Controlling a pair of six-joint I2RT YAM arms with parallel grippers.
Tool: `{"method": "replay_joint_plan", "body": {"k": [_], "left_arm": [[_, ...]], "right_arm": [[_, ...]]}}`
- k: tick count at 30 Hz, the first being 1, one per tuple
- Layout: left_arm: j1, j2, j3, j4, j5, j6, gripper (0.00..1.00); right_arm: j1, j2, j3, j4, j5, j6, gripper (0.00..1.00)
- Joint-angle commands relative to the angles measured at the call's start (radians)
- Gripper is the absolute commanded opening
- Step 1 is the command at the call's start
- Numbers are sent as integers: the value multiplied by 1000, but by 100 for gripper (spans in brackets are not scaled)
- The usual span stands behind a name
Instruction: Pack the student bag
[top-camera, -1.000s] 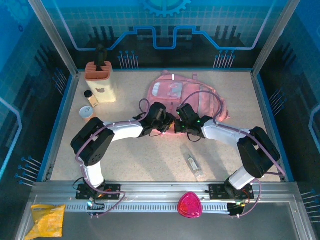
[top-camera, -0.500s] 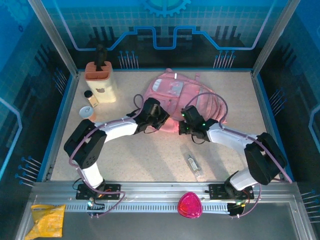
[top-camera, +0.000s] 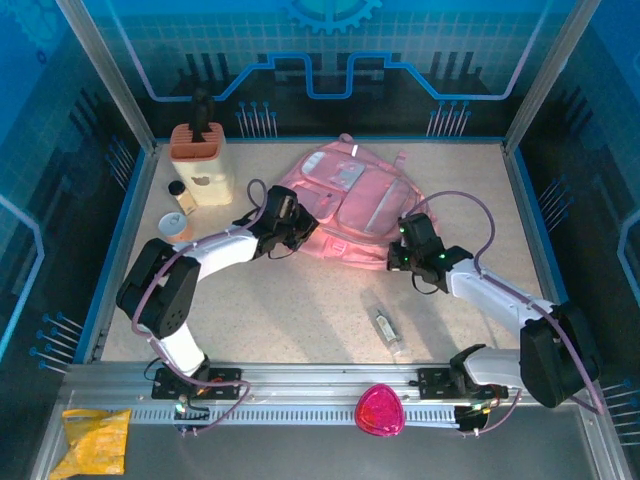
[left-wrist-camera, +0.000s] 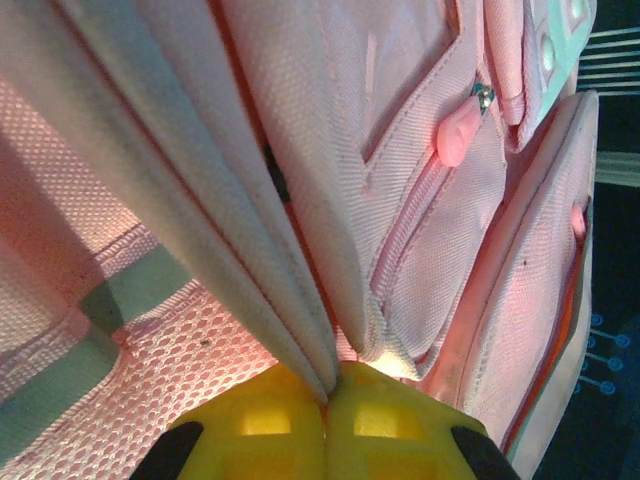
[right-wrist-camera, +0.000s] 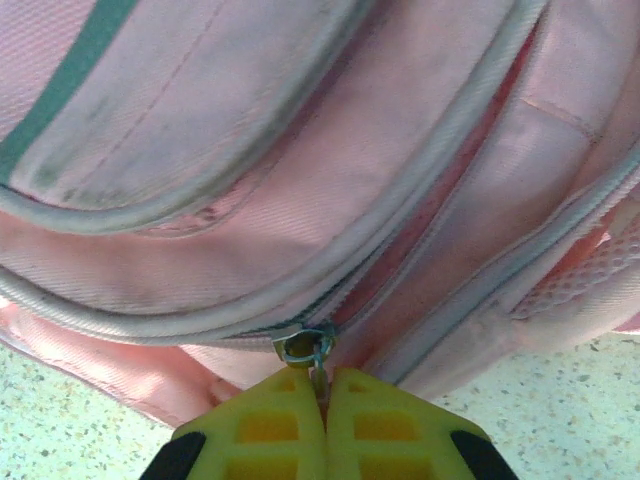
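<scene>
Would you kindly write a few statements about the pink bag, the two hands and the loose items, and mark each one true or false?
1. The left hand is shut on a fold of the student bag. True.
2. The right hand hangs open above the table. False: it is shut on the bag's zip pull.
3. The small clear container lies inside the bag. False: it lies on the table, apart from the bag, nearer the arm bases.
4. The magenta rounded object sits on the rail at the near edge. True.
</scene>
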Motion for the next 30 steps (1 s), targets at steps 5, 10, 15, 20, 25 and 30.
{"method": "replay_joint_plan", "body": {"k": [5,10,15,20,25,30], "left_arm": [[55,66,158,-60,-60,157,0],[92,138,286,-152,9,237,0],[112,114,319,-219,-12,307,27],[126,-15,199,-203,5,291,40],[85,-157,-16,-61,37,142,45],[-29,-224,-154,48,-11,-29,54]], "right_arm": [[65,-12,18,-68,21,-11,0],[183,16,41,-57,33,45,0],[258,52,67,-12,10,92,0],[251,53,63,1,17,83,0],[244,51,49,-7,21,69,0],[245,36,25,-1,23,73,0]]}}
